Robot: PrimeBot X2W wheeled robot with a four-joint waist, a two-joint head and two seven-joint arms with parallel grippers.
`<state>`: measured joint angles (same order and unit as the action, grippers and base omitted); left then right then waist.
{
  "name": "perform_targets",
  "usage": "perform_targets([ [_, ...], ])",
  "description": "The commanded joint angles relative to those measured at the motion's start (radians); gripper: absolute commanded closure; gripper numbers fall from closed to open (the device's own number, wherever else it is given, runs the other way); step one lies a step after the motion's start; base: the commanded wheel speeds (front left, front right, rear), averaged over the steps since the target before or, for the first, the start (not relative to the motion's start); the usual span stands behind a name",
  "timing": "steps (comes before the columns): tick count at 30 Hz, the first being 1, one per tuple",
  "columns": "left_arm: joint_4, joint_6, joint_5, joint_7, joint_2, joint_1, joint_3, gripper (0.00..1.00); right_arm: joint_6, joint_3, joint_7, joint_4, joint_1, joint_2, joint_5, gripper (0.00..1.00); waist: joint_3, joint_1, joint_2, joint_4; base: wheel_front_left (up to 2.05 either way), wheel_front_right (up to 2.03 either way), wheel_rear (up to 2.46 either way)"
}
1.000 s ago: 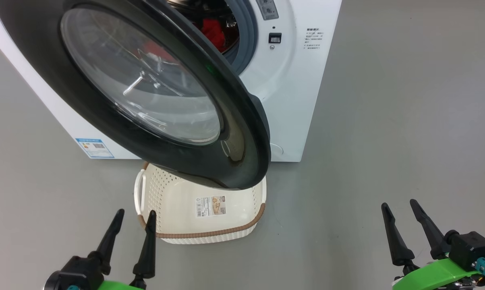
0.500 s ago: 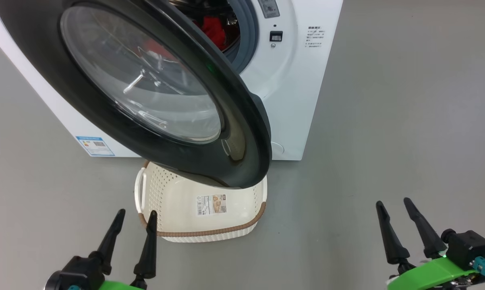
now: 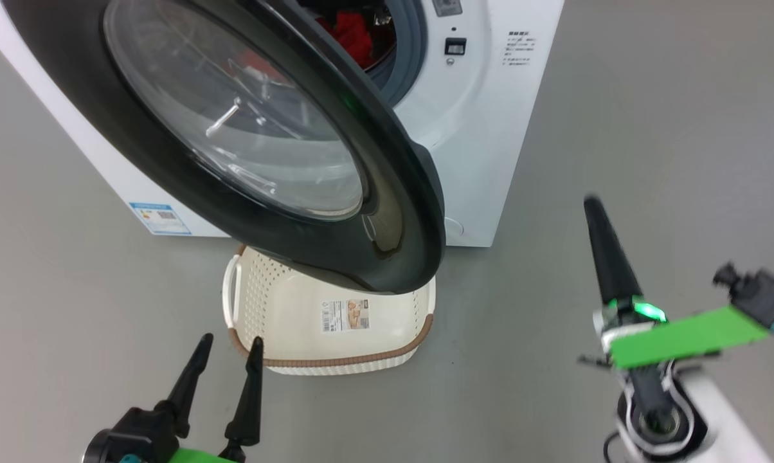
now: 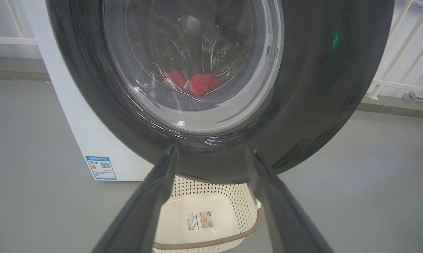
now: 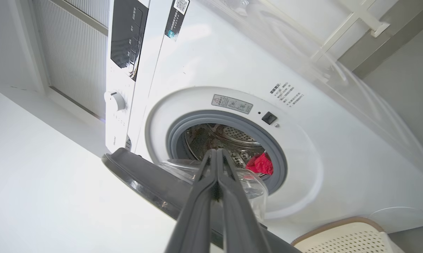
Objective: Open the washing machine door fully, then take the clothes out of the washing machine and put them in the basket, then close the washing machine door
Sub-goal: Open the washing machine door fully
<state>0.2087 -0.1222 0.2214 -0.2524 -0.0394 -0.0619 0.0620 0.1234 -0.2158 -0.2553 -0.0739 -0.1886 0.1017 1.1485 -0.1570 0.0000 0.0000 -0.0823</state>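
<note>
Round black-rimmed washing machine door [image 3: 245, 128] hangs part-open, free edge twd robot; cream perforated basket [image 3: 335, 360] below, long axis left-right. Right gripper [image 3: 594, 209] clenched, empty; left gripper [image 3: 231, 341] spread.

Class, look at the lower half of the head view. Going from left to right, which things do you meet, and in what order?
left gripper, fingers apart → basket, empty, on the floor → right gripper, fingers shut together
</note>
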Motion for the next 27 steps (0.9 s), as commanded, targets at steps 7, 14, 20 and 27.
perform_targets([
  [7,-0.024,0.008,0.023,-0.009,-0.011,-0.051,0.003,0.0,0.007,-0.07,0.119,0.089,-0.226,0.072,0.462,1.0,-0.043,0.0,0.0,-0.039,0.0,0.0,0.0],
  [14,-0.021,0.007,0.043,-0.009,-0.011,-0.066,0.037,0.0,0.007,-0.007,0.506,-0.035,-0.33,0.081,0.649,1.0,-0.067,0.0,0.0,-0.08,0.0,0.0,0.0],
  [20,-0.02,0.008,0.057,-0.009,-0.011,-0.075,0.063,0.0,0.007,-0.004,0.735,-0.168,-0.4,0.11,0.666,1.0,-0.087,0.0,0.0,-0.109,0.0,0.0,0.0],
  [27,-0.017,0.018,0.075,-0.009,-0.011,-0.087,0.093,0.0,0.007,-0.018,0.96,-0.322,-0.495,0.116,0.677,1.0,-0.105,0.0,0.0,-0.136,0.0,0.0,0.0],
])
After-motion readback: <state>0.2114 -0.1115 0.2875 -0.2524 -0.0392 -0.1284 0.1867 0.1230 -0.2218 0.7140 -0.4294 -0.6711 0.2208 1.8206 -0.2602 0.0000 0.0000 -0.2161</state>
